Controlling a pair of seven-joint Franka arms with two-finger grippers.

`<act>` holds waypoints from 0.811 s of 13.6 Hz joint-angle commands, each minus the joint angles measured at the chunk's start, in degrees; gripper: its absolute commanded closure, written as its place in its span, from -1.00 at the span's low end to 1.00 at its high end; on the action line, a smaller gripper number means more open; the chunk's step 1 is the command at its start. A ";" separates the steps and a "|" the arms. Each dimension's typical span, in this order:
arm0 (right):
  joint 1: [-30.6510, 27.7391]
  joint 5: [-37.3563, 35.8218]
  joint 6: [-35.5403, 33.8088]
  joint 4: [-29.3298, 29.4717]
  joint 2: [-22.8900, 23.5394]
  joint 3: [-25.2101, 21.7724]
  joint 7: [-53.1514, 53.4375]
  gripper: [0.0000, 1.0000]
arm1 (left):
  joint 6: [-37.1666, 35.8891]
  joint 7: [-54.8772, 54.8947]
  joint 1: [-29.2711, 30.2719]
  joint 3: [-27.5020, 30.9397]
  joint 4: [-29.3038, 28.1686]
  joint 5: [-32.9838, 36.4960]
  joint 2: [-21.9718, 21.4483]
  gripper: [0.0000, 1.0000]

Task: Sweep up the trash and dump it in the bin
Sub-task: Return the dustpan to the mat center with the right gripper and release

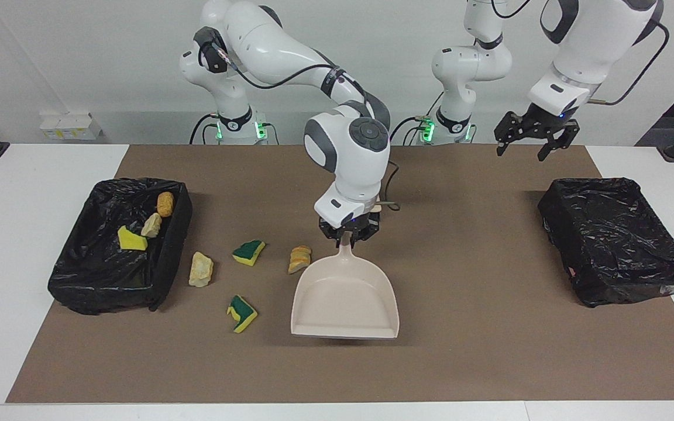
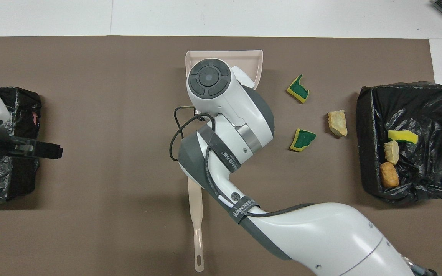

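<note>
**Foam and crust — four scraps loose, three already binned**

Green-and-yellow sponge and pale bread make up the trash. Four pieces lie loose on the brown mat (image 1: pixel 489 351) toward the right arm's end of the table: a beige chunk (image 1: pixel 200 269) just beside the bin, a sponge piece (image 1: pixel 248 252) next to it, a second sponge piece (image 1: pixel 241 313) farther from the robots, and a tan bread slice (image 1: pixel 299 259) close to the dustpan's edge. Three more — a yellow sponge (image 1: pixel 131 240), a pale chunk (image 1: pixel 151 225) and an orange one (image 1: pixel 165 204) — sit inside the black-lined bin (image 1: pixel 79 280).

By the look of them these scraps are light and soft; the sponge should squash and spring back, the bread may crumble. Pinching each one is needless: they will likely slide on the mat, so pushing them from the side into the pan suits them better, though so light a piece could skip or roll over the lip.

The beige dustpan (image 1: pixel 346 298) lies with its open mouth away from the robots. The right gripper (image 1: pixel 348 233) is closed on the pan's handle at the end nearest the robots. A long beige brush handle (image 2: pixel 197 226) shows on the mat nearer to the robots, partly hidden under the arm.

The left gripper (image 1: pixel 529 140) waits in the air, jaws spread and empty, above the mat near a second black-lined bin (image 1: pixel 618 240) at the left arm's end.
</note>
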 commanded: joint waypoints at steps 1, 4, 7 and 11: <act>0.27 2.79 1.99 5.44 4.44 1.84 3.61 1.00 | -3.32 0.53 0.70 -0.67 3.35 1.24 0.98 -1.00; 0.27 5.87 1.38 5.36 4.01 3.95 3.52 1.00 | -3.23 0.27 0.78 -0.59 3.17 1.24 0.98 -1.00; 0.36 6.23 2.60 5.01 5.23 5.01 3.61 1.00 | -3.31 0.09 0.78 -0.59 2.82 1.24 0.81 -1.00; 0.36 6.49 1.73 3.95 5.50 5.36 3.26 0.84 | -2.79 0.09 1.22 -0.59 2.82 1.15 0.81 -1.00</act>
